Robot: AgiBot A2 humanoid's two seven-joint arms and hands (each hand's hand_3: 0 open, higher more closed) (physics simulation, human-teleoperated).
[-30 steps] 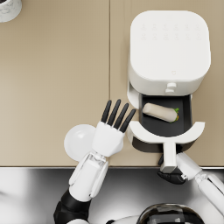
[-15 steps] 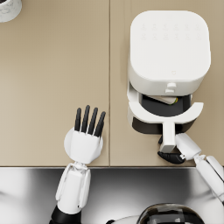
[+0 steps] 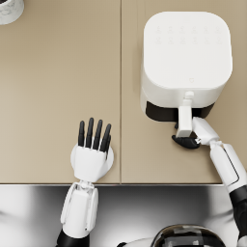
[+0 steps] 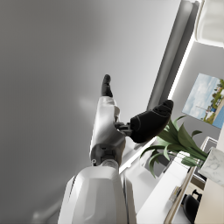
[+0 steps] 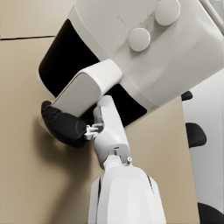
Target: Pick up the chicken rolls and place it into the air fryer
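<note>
chicken rolls out of sight as the drawer nears shut

chicken rolls do not show in any current view, so where they lie cannot be told; if they are inside the air fryer (image 3: 187,58), the pictures cannot confirm it. the white air fryer stands on the tan counter (image 3: 58,72) to the right, its drawer handle (image 3: 184,116) sticking out toward the near edge with only a dark strip of drawer face visible beneath the body.

the right hand (image 3: 187,141) sits at the near end of that handle, dark fingers curled around its tip in the right wrist view, so it appears to hold the handle. the left hand (image 3: 92,147) rests over the counter's near edge to the left, well apart from the fryer, fingers straight and spread, holding nothing.

risks from here, as i judge them: the drawer may stop short of seating if the push goes off line, since the hand grips only the handle's end and could twist it sideways. a hard shove could slide the whole fryer toward the far side. if the fingers slip off the handle, the drawer stays ajar. a white container (image 3: 9,9) at the far left corner is clear of all this.
</note>
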